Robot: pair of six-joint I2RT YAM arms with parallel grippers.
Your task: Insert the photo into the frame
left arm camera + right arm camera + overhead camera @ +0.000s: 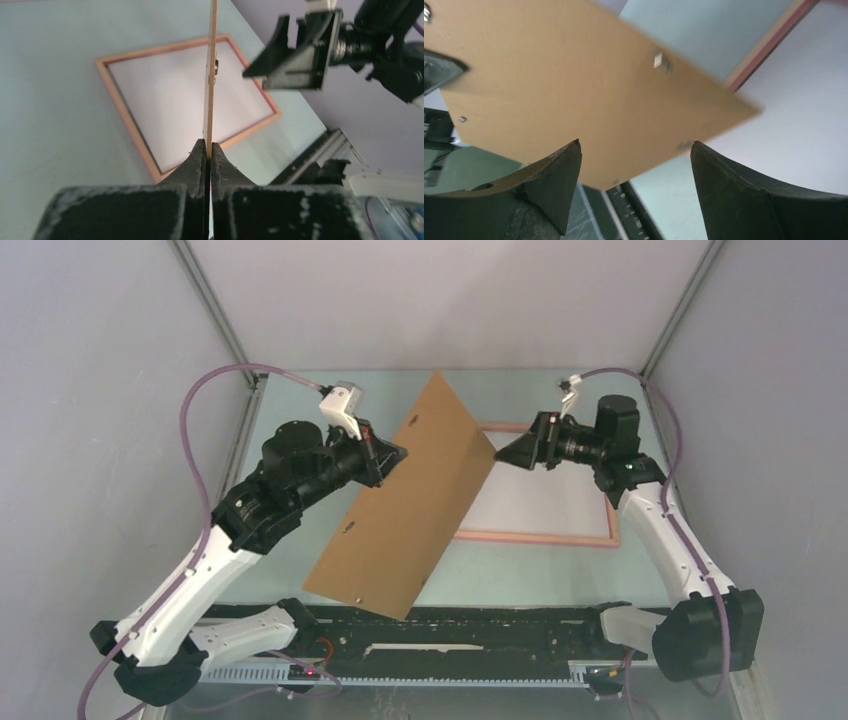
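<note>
Photo [550,495] is, by my judgement, already lying inside the frame [540,538]: a pale white rectangle is filling the frame's middle where the greenish bench [520,575] would otherwise be showing through, which fits the print's white back facing up. No printed side is showing in any view, so this is remaining a judgement.

The frame is lying flat on the bench, right of centre, its salmon rim complete all round.

The left end effector [207,147] is clamping the edge of a brown cardboard sheet [410,505], jaws pressed together on it, and is holding the sheet tilted in the air, its far corner overhanging the frame's left side. The sheet is not touching the frame as far as the views are showing.

The right end effector [635,144] is standing with jaws wide apart, gripping nothing, hovering above the frame's upper left part with the sheet's corner just in front of it.

Judged remaining: laying the cardboard sheet onto the back of the photo and seating it within the rim. Both end effectors are staying above the photo, neither touching it.
</note>
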